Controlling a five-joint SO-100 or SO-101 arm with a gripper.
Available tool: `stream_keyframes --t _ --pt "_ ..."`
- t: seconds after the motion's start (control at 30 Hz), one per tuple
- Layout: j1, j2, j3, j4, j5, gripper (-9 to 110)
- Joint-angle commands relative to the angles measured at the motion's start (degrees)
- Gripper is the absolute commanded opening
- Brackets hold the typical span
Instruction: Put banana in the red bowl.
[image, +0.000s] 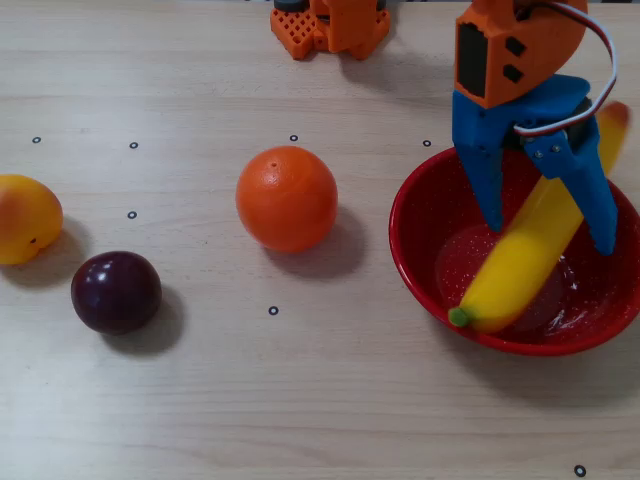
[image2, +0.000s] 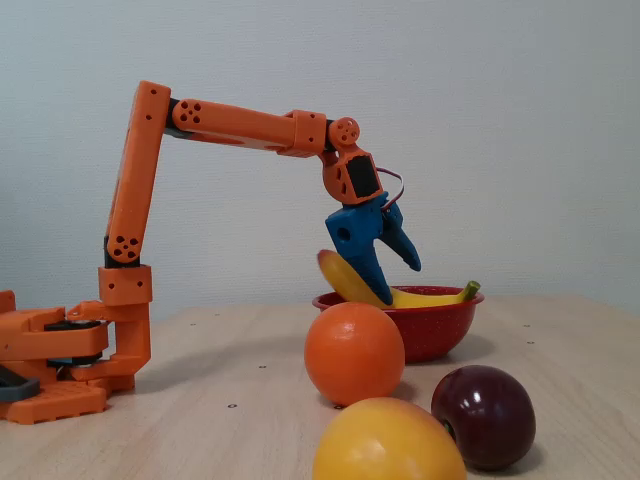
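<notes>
Nearest us in the fixed view sit a yellow-orange fruit (image2: 388, 442), a dark plum (image2: 484, 415) and an orange (image2: 354, 352) on the bench (image2: 200, 420). Beyond, we see the banana (image: 525, 245) lying slantwise in the red bowl (image: 420, 262), one end over the rim, while the gripper (image: 550, 228) stands above with jaws wide, astride it.

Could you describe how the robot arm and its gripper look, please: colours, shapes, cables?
The arm is made of boxy orange plastic links with dark round screw points at the joints, on an orange base. The gripper has two blue, tapering, pointed fingers below an orange wrist block with black panels. A thin red and white cable loops beside it.
</notes>
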Motion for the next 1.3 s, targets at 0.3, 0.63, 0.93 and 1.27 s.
stream_keyframes --t 0.3,0.63,0.93,1.27 --pt "2.8 8.3 -8.6 -0.2 -0.4 18" --pt "3.2 9.9 -11.2 2.4 1.6 0" --pt "5.4 14.7 -10.7 4.7 2.6 0" --pt "13.9 23.6 -7.4 8.3 5.8 0"
